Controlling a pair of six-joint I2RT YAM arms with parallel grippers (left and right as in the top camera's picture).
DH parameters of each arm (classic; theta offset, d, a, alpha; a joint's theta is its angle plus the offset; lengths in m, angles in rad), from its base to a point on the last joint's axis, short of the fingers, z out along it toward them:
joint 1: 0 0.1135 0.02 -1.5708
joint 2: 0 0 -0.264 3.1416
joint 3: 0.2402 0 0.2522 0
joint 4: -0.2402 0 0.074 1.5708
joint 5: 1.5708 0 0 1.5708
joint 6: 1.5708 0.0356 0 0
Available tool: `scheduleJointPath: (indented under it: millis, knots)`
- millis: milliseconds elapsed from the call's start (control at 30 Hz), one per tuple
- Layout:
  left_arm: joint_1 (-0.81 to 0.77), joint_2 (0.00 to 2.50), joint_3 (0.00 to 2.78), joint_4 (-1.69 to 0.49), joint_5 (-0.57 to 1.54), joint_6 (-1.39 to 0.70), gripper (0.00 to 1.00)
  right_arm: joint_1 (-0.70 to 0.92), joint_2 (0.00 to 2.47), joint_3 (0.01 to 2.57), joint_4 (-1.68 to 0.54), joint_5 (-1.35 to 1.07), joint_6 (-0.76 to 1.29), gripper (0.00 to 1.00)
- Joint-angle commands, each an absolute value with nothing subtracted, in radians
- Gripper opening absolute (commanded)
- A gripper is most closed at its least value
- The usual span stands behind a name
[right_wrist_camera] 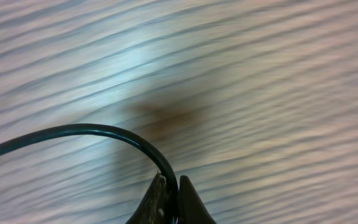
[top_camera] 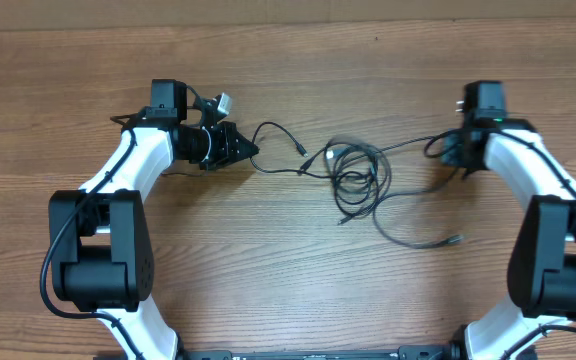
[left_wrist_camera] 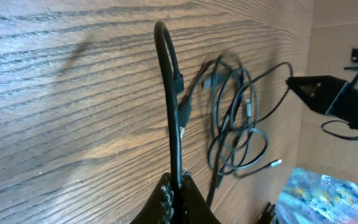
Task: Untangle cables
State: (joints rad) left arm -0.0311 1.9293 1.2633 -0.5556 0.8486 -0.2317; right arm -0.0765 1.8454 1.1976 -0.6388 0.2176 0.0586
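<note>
The wooden table [top_camera: 268,290] is carrying the cables [top_camera: 358,178] in a loose knot at its middle, between the arms. The left gripper [left_wrist_camera: 179,186] and right gripper [right_wrist_camera: 171,186] are each pinching a strand tight, so pulling apart is risking cinching the knot or slipping a strand free. The overhead and the left wrist view are showing the whole tangle; the wrist views are showing the pinches.
</note>
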Motion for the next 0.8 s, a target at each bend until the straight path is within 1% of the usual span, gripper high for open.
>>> scheduleJointPath:
  millis: [0, 133, 500, 633, 767]
  knots:
    - [-0.033, 1.902, 1.274, -0.559, 0.827, -0.205, 0.04, -0.181, 1.851, 1.237, -0.637, 0.242, 0.113, 0.04]
    - [-0.033, 1.902, 1.274, -0.559, 0.827, -0.205, 0.04, -0.276, 1.851, 1.239, -0.634, 0.241, 0.191, 0.04]
    - [-0.033, 1.902, 1.274, -0.570, 0.826, -0.205, 0.04, -0.484, 1.851, 1.239, -0.634, 0.223, 0.268, 0.04]
    - [-0.032, 1.902, 1.274, -0.575, 0.811, -0.205, 0.04, -0.520, 1.851, 1.239, -0.635, 0.199, 0.285, 0.04]
    - [-0.034, 1.902, 1.274, -0.582, 0.781, -0.205, 0.04, -0.523, 1.851, 1.239, -0.634, 0.185, 0.284, 0.04]
